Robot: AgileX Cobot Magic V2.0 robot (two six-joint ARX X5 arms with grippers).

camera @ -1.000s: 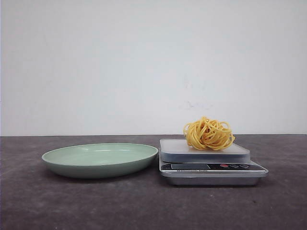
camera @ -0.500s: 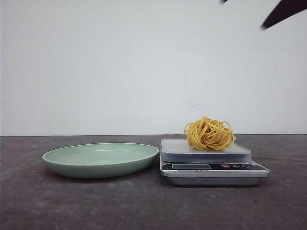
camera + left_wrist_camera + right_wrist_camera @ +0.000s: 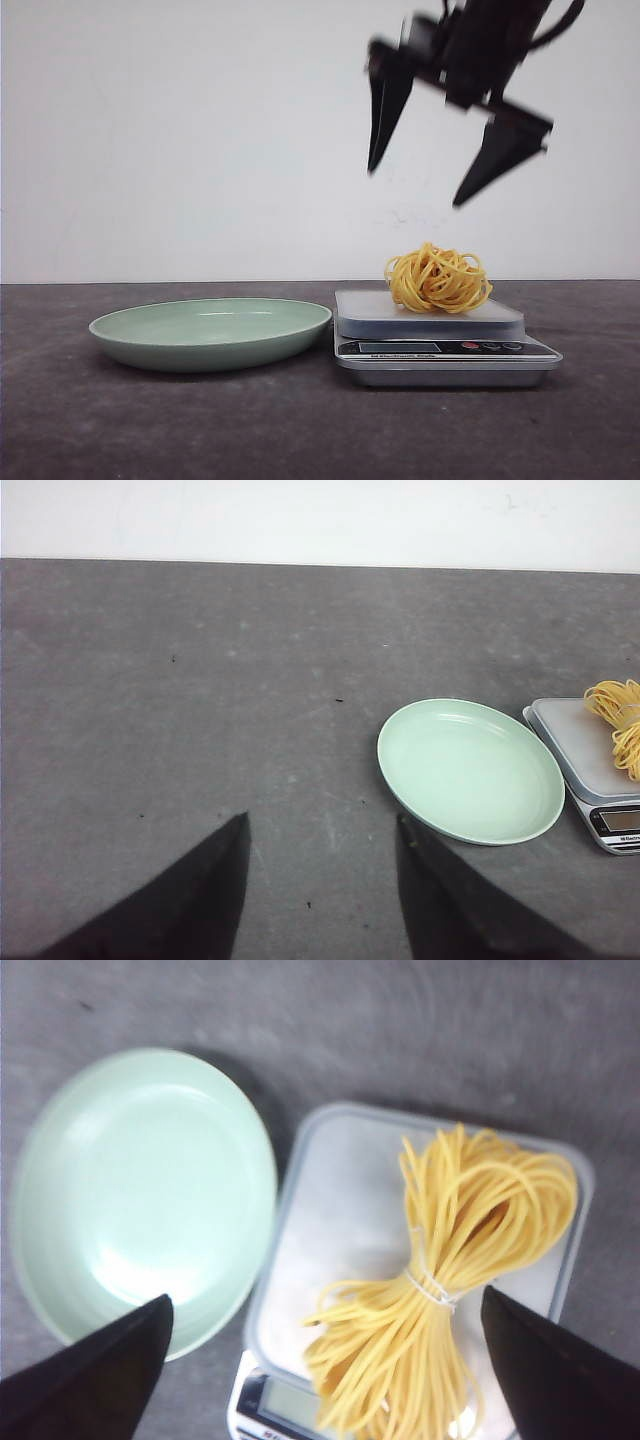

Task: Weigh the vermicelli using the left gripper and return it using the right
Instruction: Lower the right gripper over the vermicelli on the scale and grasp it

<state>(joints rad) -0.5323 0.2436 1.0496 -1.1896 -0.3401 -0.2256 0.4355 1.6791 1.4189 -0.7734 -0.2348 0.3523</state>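
Vermicelli rests on your scale, directly below the right gripper, jaws spread wide. Plate alongside holds nothing. Left gripper jaws parted over tabletop.

Open air directly above the vermicelli, right gripper spread wide over it, well clear. On the scale, touching nothing else. Just left of the scale, the green plate, rim nearly touching. Bare tabletop in front of the scale.
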